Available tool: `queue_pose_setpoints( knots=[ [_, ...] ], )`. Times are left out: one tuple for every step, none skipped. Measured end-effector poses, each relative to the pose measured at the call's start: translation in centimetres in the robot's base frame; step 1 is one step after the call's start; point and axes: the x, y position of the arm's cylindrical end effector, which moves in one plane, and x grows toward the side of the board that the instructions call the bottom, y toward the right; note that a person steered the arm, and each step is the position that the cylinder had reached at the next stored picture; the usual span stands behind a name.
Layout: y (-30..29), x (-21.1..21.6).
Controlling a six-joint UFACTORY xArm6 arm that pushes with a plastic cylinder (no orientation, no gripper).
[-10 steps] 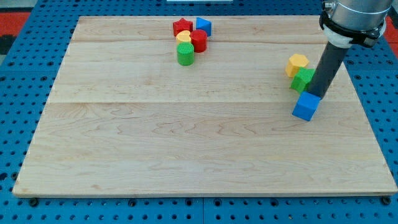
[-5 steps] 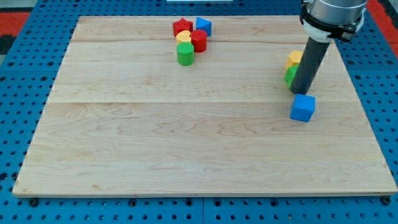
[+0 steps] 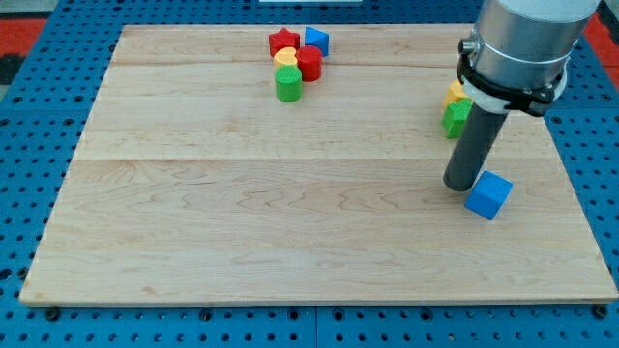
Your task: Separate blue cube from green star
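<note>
The blue cube lies on the wooden board at the view's right, below the green star. The star is partly hidden behind the dark rod, and a clear gap lies between the two blocks. My tip rests on the board just left of the blue cube, touching or nearly touching its left side, and below the green star.
A yellow block touches the green star's top edge, partly hidden by the arm. At the view's top centre sits a cluster: red star, blue block, yellow block, red cylinder, green cylinder.
My tip has moved down the view from beside the green star. The blue cube has slid down and slightly right, away from the star. The green star has shifted a little left.
</note>
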Motion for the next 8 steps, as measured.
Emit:
queue_pose_setpoints(
  knots=[
    [0.1, -3.0],
    [2.6, -3.0],
    [2.6, -3.0],
    [3.3, -0.4],
    [3.9, 2.0],
    [3.9, 2.0],
    [3.9, 2.7],
    [3.9, 3.7]
  ],
)
